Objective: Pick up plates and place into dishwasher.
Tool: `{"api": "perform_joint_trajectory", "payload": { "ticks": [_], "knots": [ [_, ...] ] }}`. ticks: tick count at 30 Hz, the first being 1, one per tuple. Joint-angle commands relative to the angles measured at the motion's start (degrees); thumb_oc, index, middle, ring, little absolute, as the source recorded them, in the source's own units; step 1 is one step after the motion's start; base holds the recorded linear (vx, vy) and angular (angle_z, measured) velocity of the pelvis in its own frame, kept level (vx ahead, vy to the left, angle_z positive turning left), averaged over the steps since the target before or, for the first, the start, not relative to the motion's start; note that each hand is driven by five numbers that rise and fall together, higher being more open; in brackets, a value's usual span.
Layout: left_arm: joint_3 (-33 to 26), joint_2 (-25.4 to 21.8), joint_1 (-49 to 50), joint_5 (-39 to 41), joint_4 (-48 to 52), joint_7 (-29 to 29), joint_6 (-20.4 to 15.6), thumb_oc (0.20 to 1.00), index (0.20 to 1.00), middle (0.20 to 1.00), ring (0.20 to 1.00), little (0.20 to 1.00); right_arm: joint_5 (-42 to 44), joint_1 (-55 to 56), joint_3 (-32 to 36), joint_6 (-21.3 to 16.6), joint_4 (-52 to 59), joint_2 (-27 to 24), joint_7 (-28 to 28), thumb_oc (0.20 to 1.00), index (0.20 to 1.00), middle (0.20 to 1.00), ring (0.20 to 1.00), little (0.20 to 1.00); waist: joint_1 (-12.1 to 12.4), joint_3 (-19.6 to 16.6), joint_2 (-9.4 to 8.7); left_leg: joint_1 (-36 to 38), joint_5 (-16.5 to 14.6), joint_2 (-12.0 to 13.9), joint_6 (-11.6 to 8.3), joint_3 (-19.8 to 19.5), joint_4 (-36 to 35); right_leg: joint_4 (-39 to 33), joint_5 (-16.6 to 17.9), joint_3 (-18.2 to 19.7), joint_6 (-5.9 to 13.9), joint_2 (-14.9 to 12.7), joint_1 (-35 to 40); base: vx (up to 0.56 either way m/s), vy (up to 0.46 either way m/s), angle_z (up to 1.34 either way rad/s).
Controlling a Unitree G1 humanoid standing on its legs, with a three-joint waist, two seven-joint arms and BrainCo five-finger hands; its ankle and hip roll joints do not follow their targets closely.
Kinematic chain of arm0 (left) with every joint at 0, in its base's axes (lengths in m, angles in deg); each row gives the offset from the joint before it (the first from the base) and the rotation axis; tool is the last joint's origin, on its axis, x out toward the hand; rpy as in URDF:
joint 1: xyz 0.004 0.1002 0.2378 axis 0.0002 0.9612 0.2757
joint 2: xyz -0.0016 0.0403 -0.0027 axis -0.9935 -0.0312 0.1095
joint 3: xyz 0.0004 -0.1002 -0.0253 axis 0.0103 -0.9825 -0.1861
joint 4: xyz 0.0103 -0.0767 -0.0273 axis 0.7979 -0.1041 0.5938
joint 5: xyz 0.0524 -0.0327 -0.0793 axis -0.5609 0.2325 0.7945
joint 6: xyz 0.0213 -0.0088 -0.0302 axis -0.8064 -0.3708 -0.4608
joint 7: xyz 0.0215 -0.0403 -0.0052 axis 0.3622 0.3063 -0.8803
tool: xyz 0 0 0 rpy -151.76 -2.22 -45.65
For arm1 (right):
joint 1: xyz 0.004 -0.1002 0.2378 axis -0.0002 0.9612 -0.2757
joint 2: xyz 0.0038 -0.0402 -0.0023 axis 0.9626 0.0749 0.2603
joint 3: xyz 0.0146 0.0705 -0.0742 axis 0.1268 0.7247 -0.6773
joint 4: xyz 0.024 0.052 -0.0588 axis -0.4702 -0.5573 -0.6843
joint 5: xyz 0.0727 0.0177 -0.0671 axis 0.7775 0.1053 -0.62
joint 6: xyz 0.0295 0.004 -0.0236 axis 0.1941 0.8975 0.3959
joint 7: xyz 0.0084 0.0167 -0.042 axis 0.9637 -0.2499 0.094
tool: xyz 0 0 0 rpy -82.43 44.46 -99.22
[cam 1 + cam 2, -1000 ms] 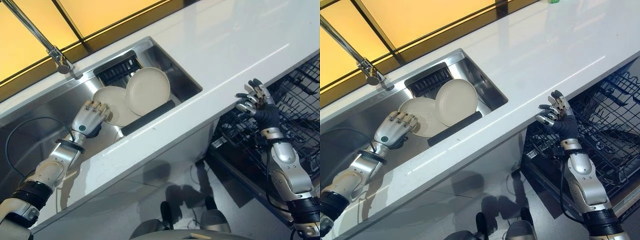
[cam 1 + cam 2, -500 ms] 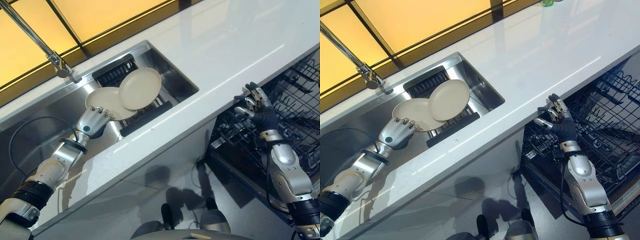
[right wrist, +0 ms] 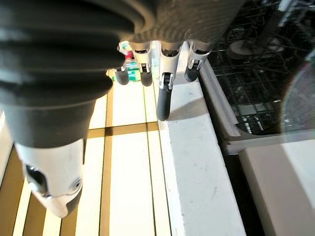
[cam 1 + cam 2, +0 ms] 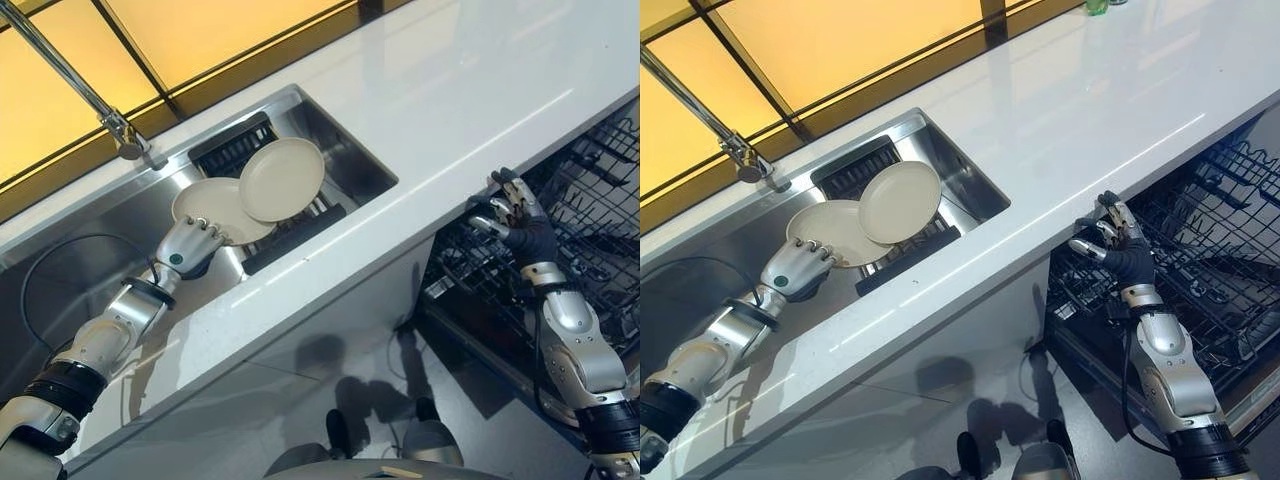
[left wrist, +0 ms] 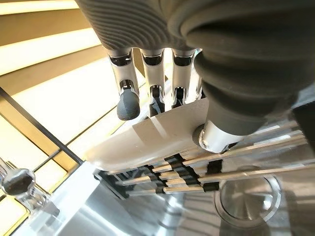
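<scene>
Right hand (image 4: 1112,236) at counter (image 4: 1080,120) edge above dishwasher rack (image 4: 1210,250), fingers relaxed, holding nothing.
Left hand (image 4: 188,243) in sink (image 4: 80,250), fingers and thumb pinching rim of lower plate (image 4: 208,200).
Second plate (image 4: 282,178) overlaps it, tilted on dish rack (image 4: 240,150).
Risk: edge-only pinch may slip on lift; lifting lower plate could drag or topple upper one; plate may clip sink wall.

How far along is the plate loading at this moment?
Nothing is loaded yet: both plates sit in the sink. In hand: the left hand pinches the rim of the lower plate. The upper plate leans on it, untouched. The right hand waits open by the dishwasher rack.
</scene>
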Motion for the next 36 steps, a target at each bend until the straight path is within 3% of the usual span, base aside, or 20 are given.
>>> {"api": "perform_joint_trajectory", "payload": {
  "ticks": [1, 12, 24, 36],
  "knots": [
    [-4.8, -1.7, 0.8, -1.0, -2.3, -3.7, -1.0, 0.2, 0.2, 0.2, 0.2, 0.2, 0.0, 1.9, 1.0, 0.4, 2.0, -2.1, 0.7, 1.0, 1.0, 1.0, 1.0, 1.0, 1.9, -3.0, -2.23, -2.8, -6.5, -2.4, 0.12, -1.9, 6.2, 6.7, 1.1, -0.4, 3.13, -3.8, -8.3, 0.0, 0.0, 0.0],
    [-7.8, -7.6, 1.8, -1.3, 0.4, -6.9, -4.6, 0.2, 0.2, 0.2, 0.2, 0.2, 2.3, 2.4, 1.3, -0.2, 2.0, -3.2, 1.2, 1.0, 1.0, 1.0, 1.0, 1.0, 3.2, -3.4, -1.68, -2.9, -6.6, -2.5, 0.0, -2.7, 6.7, 6.4, 1.0, -1.8, 3.33, -4.4, -7.7, -0.01, -0.018, 0.02],
    [-11.0, -14.8, 1.9, 2.2, 2.3, -8.6, -6.0, 0.2, 0.2, 0.2, 0.2, 0.2, 2.5, 2.9, -0.6, -0.6, 2.3, -3.3, -0.4, 1.0, 1.0, 1.0, 1.0, 1.0, 4.1, -4.9, 0.76, -2.2, -7.1, -2.8, -0.3, -3.7, 6.5, 5.5, 0.4, -3.3, 3.32, -4.9, -6.3, -0.01, -0.026, 0.06],
    [-13.0, -19.2, 2.9, 7.3, 1.8, -7.5, -6.4, 0.2, 0.2, 0.2, 0.2, 0.2, 3.0, 2.3, -1.4, -1.2, 1.8, -3.5, -0.8, 1.0, 1.0, 1.0, 1.0, 1.0, 5.3, -6.1, 0.12, -1.9, -7.2, -1.8, -0.75, -4.2, 6.1, 4.5, 0.2, -4.3, 2.91, -4.3, -5.6, -0.02, -0.024, 0.02]
  ]
}}
